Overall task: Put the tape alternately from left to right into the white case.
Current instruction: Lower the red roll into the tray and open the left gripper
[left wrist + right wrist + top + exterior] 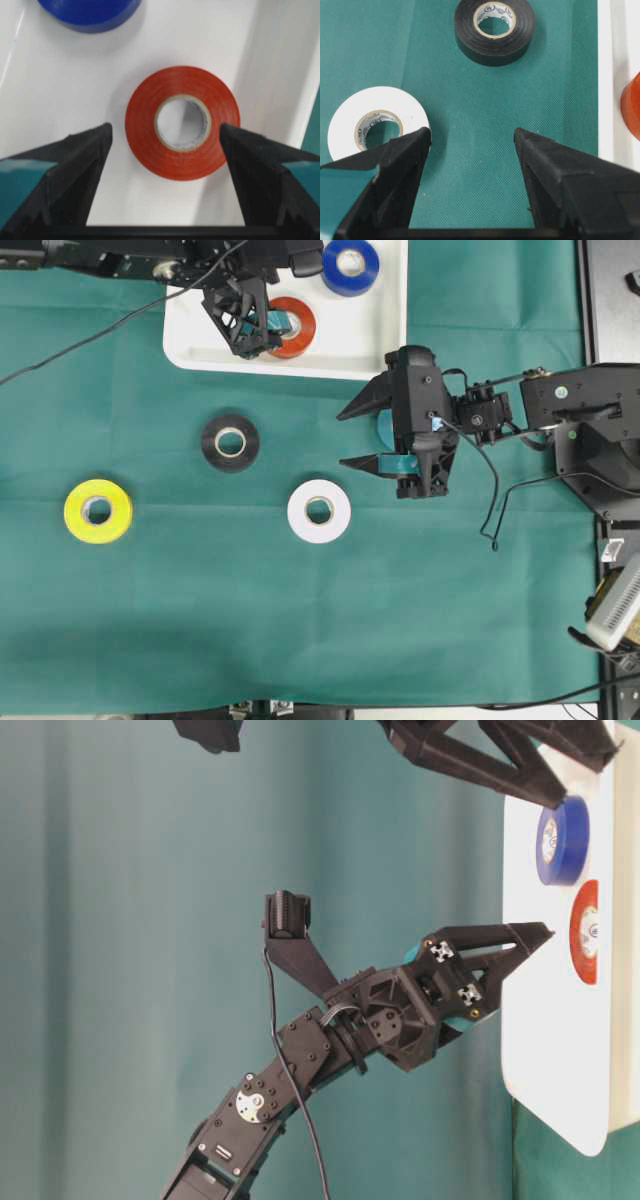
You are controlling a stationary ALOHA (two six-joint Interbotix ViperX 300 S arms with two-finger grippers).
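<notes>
White plastic, the white case (345, 350) holds a blue tape (350, 265) and a red tape (295, 327). I see my left gripper (165, 145) spread around the red one without touching it. My right gripper (472, 145) is wide open, holding nothing.

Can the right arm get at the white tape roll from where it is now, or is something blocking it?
Probably yes. The right gripper stands open over bare cloth, and the white tape roll lies flat just beside its fingers, with nothing between. The black roll sits apart, well clear of the way.
</notes>
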